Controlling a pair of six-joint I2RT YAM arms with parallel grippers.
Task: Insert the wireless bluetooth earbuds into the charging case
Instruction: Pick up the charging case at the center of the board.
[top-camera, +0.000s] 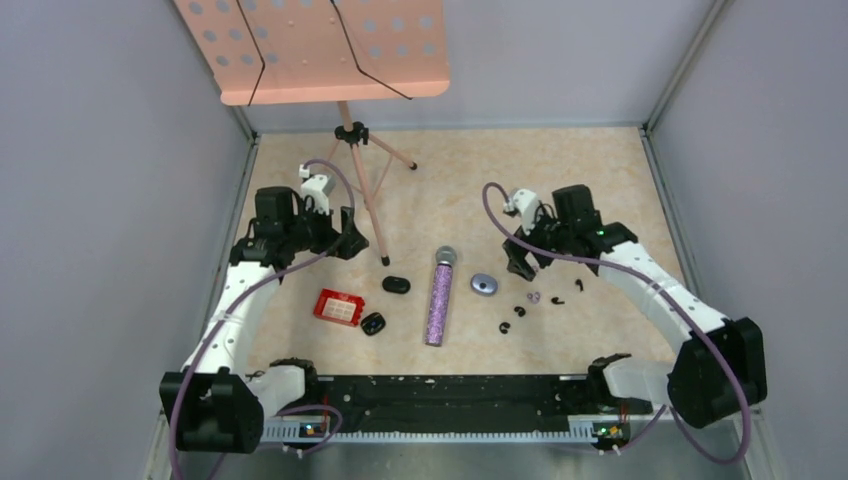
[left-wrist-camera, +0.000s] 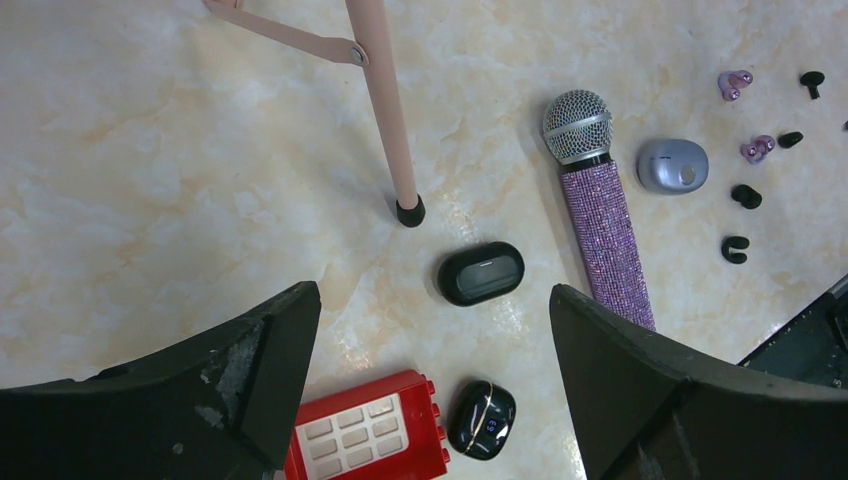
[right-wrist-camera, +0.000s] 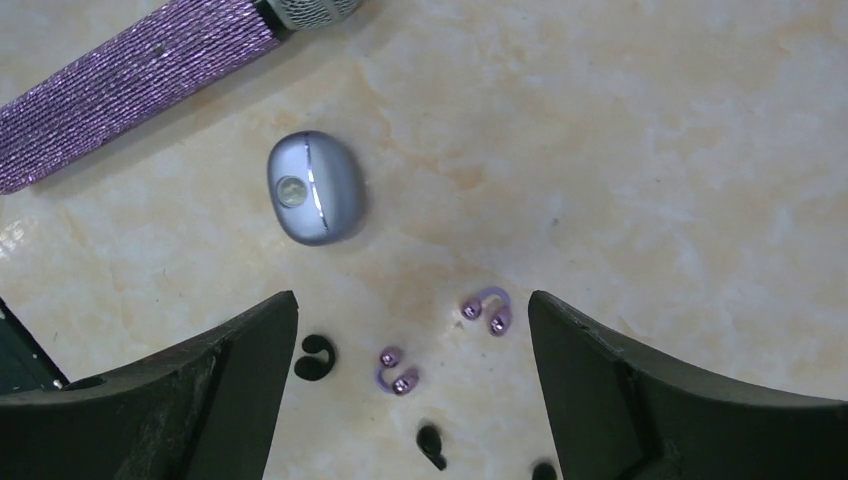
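Earbuds scattered near lilac case, well apart from walls, left gripper and right gripper spread wide

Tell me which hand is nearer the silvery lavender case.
Right. The right hand sits just beside the lavender case, slightly behind it toward the back wall. The left hand is far off, on the other side of the glittery microphone, near the stand's leg.

No word, brand or number is legible anywhere. The glossy black case, at six o'clock in the left wrist view, shows a small bluish mark too tiny to read. The silver case bears a round badge without legible lettering.
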